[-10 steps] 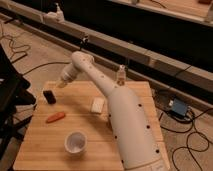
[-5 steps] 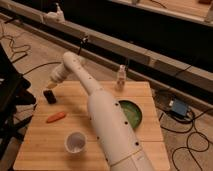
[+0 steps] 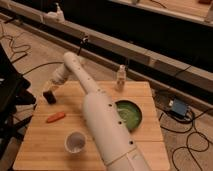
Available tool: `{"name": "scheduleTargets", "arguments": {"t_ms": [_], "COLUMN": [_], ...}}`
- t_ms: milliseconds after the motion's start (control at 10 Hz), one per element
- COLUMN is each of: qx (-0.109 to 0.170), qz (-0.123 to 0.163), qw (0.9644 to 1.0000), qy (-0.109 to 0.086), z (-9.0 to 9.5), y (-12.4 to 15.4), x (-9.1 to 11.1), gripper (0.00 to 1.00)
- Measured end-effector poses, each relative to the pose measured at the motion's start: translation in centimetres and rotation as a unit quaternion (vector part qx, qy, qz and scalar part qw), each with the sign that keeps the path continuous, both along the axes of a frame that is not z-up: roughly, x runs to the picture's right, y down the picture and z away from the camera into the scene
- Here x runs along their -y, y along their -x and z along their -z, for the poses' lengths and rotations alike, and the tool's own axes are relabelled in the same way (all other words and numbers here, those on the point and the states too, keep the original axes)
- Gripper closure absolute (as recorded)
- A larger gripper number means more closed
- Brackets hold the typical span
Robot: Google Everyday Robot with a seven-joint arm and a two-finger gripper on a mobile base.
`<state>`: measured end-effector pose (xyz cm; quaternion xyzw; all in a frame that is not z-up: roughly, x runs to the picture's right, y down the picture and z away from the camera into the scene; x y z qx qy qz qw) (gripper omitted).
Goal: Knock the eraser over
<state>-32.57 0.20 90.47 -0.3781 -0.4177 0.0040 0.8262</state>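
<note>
The hand [image 3: 51, 86] sits right above the eraser [image 3: 49, 97] at the surface's [image 3: 45, 145] left edge; can't tell its grip.

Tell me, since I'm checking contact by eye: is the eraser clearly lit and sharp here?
Camera view: soft and blurry throughout; the eraser is a dark blob at the table's left edge, merging with the gripper directly above it, so contact is unclear; lighting is dim, without glare.

Lighting: dim, warm, from overhead; wooden table [image 3: 140, 150] brightest, floor and background dark. Soft blur throughout. Gripper [image 3: 49, 92], upper left above the eraser [image 3: 49, 97], smeared, shadowed.
</note>
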Motion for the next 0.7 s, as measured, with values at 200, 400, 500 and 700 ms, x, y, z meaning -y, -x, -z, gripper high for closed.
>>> {"name": "scheduleTargets", "arguments": {"t_ms": [200,400,500,700], "qx": [0.016,0.026,0.028,0.028], "qz": [0.053,0.09,0.096,0.097], "qw": [0.998,0.9941,0.9932,0.9931], "qy": [0.032,0.056,0.059,0.06], "z": [2.5,3.8,4.1,4.1], "y": [-2.7,-4.0,-4.0,-4.1], "x": [-1.3,-2.7,-3.0,-3.0], "gripper": [1.0,1.0,1.0,0.99]}}
